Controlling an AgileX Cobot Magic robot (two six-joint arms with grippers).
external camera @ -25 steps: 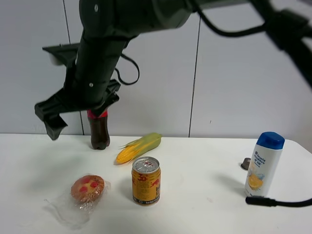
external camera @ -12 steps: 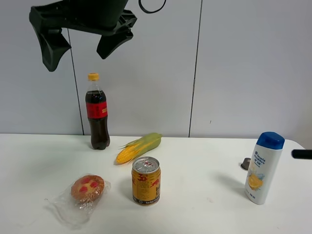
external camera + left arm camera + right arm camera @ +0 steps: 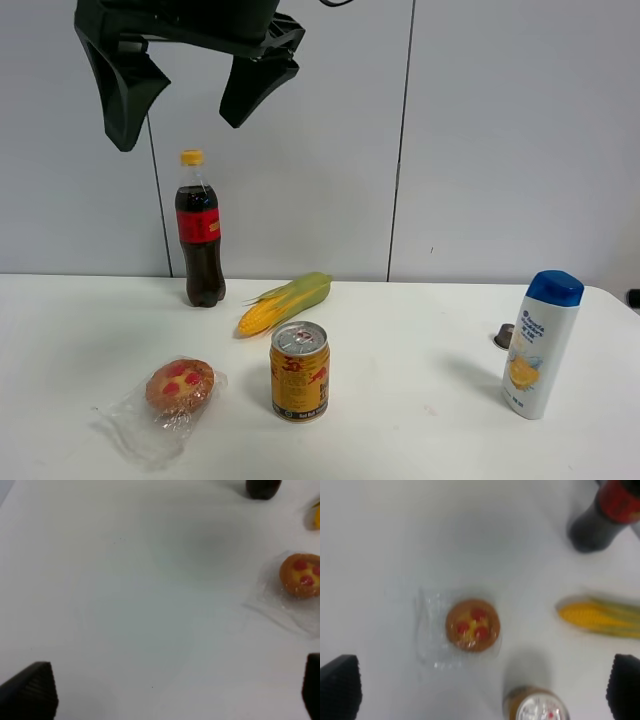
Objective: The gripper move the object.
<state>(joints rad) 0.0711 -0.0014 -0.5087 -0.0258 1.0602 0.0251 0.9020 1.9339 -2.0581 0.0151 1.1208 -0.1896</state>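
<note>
The muffin (image 3: 180, 387), golden-brown with red spots, lies in crinkly clear plastic on the white table (image 3: 420, 350), front left. It also shows in the right wrist view (image 3: 472, 625) and the left wrist view (image 3: 301, 575). A large black gripper (image 3: 180, 130) hangs high above it at the top left, wide open and empty. The right wrist view looks straight down on the muffin from high up, with the right gripper (image 3: 482, 687) open. The left gripper (image 3: 172, 690) is open and empty, high over bare table beside the muffin.
A gold drink can (image 3: 299, 371) stands right of the muffin. A yellow corn cob (image 3: 284, 303) and a cola bottle (image 3: 201, 234) are behind it. A white shampoo bottle (image 3: 541, 343) and a small dark cap (image 3: 503, 336) stand at the right.
The black gripper has risen from beside the cola bottle, near the table, to the top of the view, uncovering the bottle. The black cable at the front right has left the view. The muffin has not moved.
</note>
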